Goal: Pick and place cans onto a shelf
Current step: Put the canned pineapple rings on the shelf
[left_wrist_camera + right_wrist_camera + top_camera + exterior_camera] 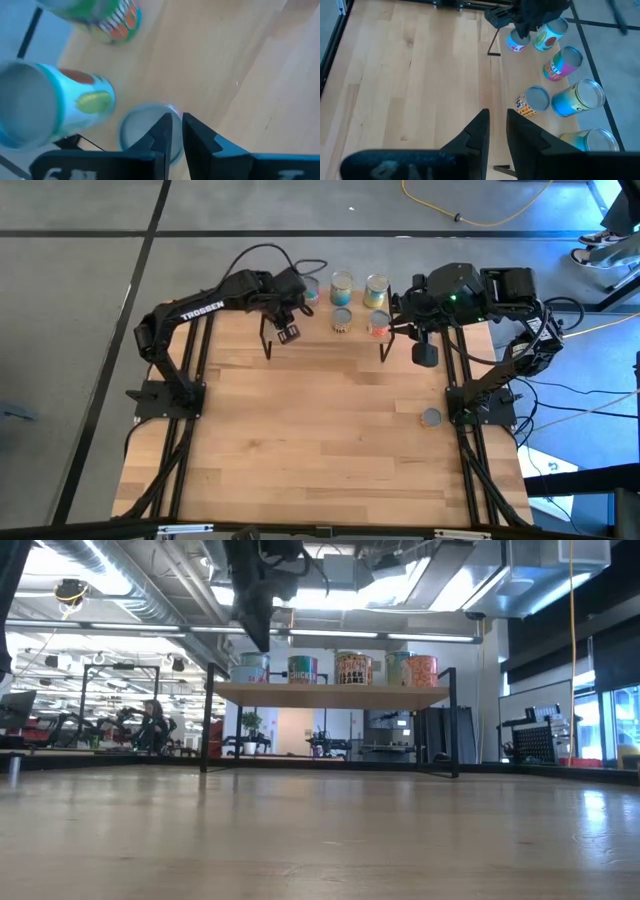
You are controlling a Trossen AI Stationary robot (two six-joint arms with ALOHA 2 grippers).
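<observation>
I see left gripper (173, 131) narrow over silvery round can (145, 131) on light-wood shelf (210, 65). Right gripper (494, 131) narrow, empty, hovering near shelf.

Left arm (215, 300) covers the shelf's (330, 696) left cans from above; one blurred green can (107, 17) runs off the frame's edge.

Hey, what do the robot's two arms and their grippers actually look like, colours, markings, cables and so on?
Both arms are dark, nearly black, with boxy jointed links. The left arm carries white TROSSEN lettering and a black cable looping over its wrist. The right arm has a small green light near its wrist and black cables beside its base. The left gripper and right gripper each have two dark, wedge-shaped fingers.
</observation>
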